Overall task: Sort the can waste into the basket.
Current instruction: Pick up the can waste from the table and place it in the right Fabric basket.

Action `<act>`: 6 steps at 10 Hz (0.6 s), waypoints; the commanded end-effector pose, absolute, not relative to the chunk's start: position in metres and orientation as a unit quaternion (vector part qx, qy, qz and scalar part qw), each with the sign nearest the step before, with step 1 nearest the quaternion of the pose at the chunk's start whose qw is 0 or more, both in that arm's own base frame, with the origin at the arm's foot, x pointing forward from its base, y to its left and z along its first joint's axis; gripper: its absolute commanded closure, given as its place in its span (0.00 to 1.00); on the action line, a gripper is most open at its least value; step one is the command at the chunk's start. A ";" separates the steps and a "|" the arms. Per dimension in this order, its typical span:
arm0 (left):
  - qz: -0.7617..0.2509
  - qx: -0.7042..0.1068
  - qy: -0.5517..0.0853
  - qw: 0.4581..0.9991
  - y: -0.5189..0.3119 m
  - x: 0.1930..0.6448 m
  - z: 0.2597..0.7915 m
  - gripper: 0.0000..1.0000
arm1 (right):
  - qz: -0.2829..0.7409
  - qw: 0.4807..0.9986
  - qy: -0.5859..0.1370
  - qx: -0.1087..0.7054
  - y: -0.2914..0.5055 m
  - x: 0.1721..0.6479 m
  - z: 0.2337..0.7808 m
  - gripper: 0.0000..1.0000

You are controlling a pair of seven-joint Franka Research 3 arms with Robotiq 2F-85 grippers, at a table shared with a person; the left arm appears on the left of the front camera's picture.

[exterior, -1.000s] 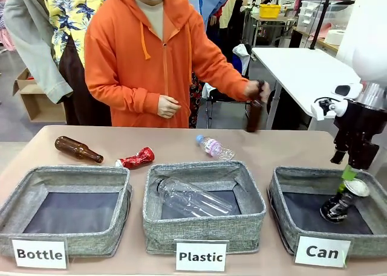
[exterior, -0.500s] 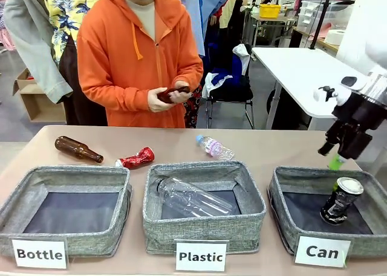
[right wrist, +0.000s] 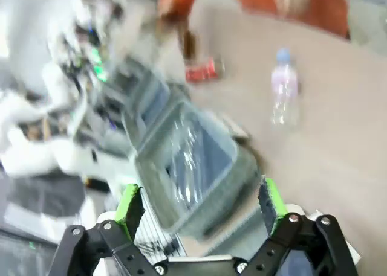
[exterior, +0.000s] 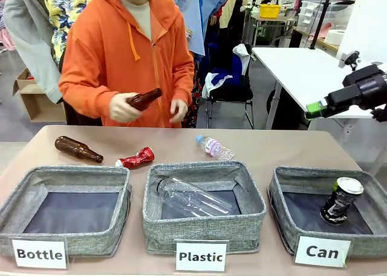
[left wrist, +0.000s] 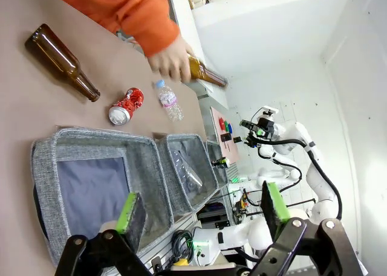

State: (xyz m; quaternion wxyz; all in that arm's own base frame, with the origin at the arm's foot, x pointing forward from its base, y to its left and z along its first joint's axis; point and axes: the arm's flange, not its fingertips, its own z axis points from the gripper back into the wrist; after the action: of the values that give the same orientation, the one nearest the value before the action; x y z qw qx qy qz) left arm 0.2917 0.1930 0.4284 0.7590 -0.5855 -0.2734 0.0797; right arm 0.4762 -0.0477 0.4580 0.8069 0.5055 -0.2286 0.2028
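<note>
A dark can (exterior: pixel 341 200) with a silver top stands slightly tilted inside the grey basket (exterior: pixel 283 224) behind the "Can" card. A crushed red can (exterior: pixel 136 159) lies on the table behind the "Bottle" bin; it also shows in the left wrist view (left wrist: pixel 124 105) and, blurred, in the right wrist view (right wrist: pixel 202 70). My right gripper (exterior: pixel 313 110) hangs high above the table at the right. Its fingers are spread wide with nothing between them (right wrist: pixel 196 206). My left gripper (left wrist: pixel 202 206) is open and empty off to the left, out of the front view.
The "Bottle" bin (exterior: pixel 36 179) holds nothing. The "Plastic" bin (exterior: pixel 205 227) holds a clear bottle (exterior: pixel 190 197). On the table lie a brown bottle (exterior: pixel 77 148) and a small plastic bottle (exterior: pixel 214 147). The person in orange holds another brown bottle (exterior: pixel 144 98) at the far edge.
My right gripper opened, let go of the dark can in the basket and rose up and to the left. The person brought a brown bottle from the right side to their front.
</note>
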 end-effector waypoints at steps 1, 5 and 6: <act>0.080 -0.586 -0.273 0.759 0.193 0.292 0.428 0.00 | 0.039 0.748 -0.325 0.578 -0.053 0.479 0.440 0.00; 0.147 -0.746 -0.316 0.567 0.335 0.246 0.564 0.00 | 0.203 0.807 -0.229 0.506 -0.048 0.476 0.458 0.00; 0.144 -0.741 -0.336 0.563 0.345 0.244 0.566 0.00 | 0.203 0.807 -0.229 0.506 -0.048 0.476 0.458 0.00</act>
State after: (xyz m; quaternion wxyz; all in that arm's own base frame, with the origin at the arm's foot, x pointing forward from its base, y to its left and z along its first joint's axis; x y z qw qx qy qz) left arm 0.2222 0.3358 0.5796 0.5830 -0.7268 -0.3328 0.1453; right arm 0.4771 -0.0425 0.4557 0.8091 0.5071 -0.2243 0.1947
